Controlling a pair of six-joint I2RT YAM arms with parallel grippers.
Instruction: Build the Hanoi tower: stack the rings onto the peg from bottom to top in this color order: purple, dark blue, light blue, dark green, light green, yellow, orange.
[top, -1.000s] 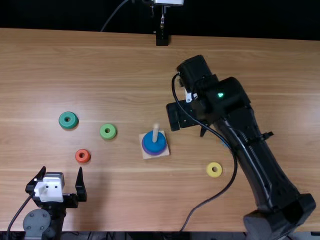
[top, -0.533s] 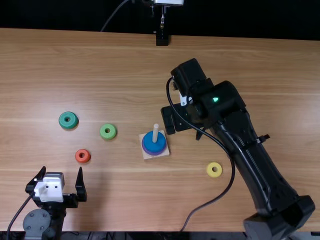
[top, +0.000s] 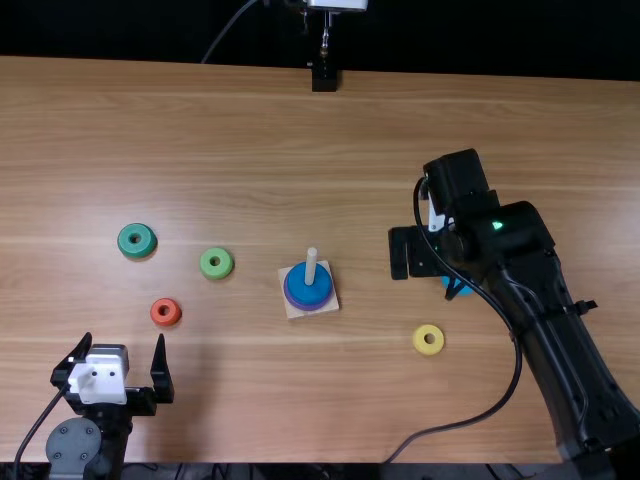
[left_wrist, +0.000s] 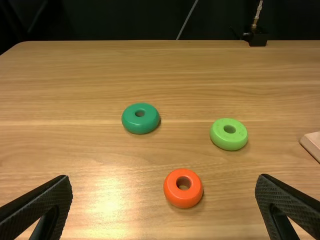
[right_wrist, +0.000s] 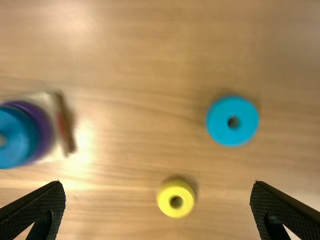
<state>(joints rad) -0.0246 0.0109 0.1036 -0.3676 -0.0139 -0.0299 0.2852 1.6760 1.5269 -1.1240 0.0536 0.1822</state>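
The wooden base holds the purple ring with the dark blue ring on top, around the peg. My right gripper is right of the peg, beside the light blue ring, partly covered by the arm. In the right wrist view my right gripper stands open above the table, with the light blue ring and yellow ring on the wood. My left gripper is open at the near left; the left wrist view shows its fingers wide apart.
Dark green ring, light green ring and orange ring lie on the table's left part. The yellow ring lies right of the base. A black cable loops from the right arm down to the near edge.
My right arm first moved slightly left and nearer, then swung right, away from the peg. The light blue ring is now more exposed. My left arm and the rings keep their places.
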